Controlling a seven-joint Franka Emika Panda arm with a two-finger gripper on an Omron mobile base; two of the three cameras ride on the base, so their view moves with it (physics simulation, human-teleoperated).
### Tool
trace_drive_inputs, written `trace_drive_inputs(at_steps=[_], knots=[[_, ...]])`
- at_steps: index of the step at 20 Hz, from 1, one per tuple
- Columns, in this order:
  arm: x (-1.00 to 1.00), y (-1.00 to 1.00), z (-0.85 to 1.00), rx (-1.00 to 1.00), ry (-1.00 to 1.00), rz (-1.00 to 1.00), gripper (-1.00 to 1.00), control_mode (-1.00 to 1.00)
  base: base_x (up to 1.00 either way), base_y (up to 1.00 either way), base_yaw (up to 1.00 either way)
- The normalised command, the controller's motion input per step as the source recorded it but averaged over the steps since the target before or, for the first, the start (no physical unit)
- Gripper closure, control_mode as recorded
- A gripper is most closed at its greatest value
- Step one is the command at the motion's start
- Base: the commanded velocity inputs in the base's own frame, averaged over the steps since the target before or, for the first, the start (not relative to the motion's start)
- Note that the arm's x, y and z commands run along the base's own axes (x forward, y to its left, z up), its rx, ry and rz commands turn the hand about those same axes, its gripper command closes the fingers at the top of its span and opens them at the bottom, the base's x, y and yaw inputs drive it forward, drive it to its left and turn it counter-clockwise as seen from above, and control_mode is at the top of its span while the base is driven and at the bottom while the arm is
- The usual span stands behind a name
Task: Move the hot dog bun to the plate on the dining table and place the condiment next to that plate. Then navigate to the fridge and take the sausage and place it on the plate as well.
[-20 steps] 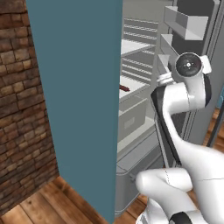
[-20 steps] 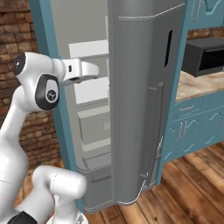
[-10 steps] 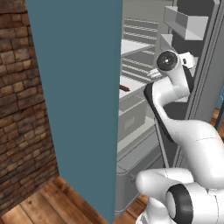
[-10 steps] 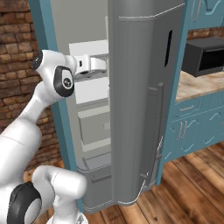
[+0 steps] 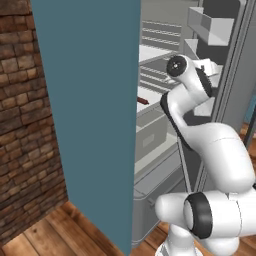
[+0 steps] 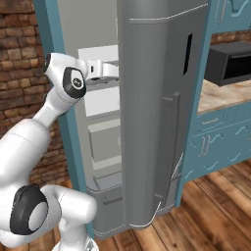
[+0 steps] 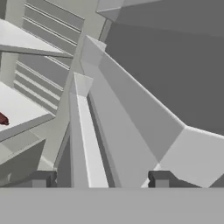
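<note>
One fridge (image 6: 157, 122), one sausage (image 5: 142, 100) on shelf, one gripper (image 7: 100, 180) w/ jaws apart, empty

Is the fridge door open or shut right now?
Open: the fridge door is swung out, exposing shelves, and a drawer with the sausage above.

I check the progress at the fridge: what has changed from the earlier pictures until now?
The arm has swung further into the fridge, its wrist moving left and deeper toward the shelves. The tool holds nothing. The sausage stays on its shelf, and the fridge door stays open as before.
</note>
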Motion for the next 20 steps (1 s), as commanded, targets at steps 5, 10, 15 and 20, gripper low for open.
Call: trace_drive_inputs(at_steps=[5, 10, 15, 20], knots=[[0.22, -0.92, 0.00, 0.01, 0.00, -0.08, -1.00, -1.00, 0.00, 0.00, 0.00], [0.01, -1.00, -0.05, 0.05, -0.02, -0.07, -1.00, -1.00, 0.00, 0.00, 0.00], [0.15, -1.00, -0.07, 0.07, -0.02, -0.04, -1.00, -1.00, 0.00, 0.00, 0.00], [0.44, -1.00, -0.03, 0.06, -0.02, -0.02, -1.00, -1.00, 0.00, 0.00, 0.00]])
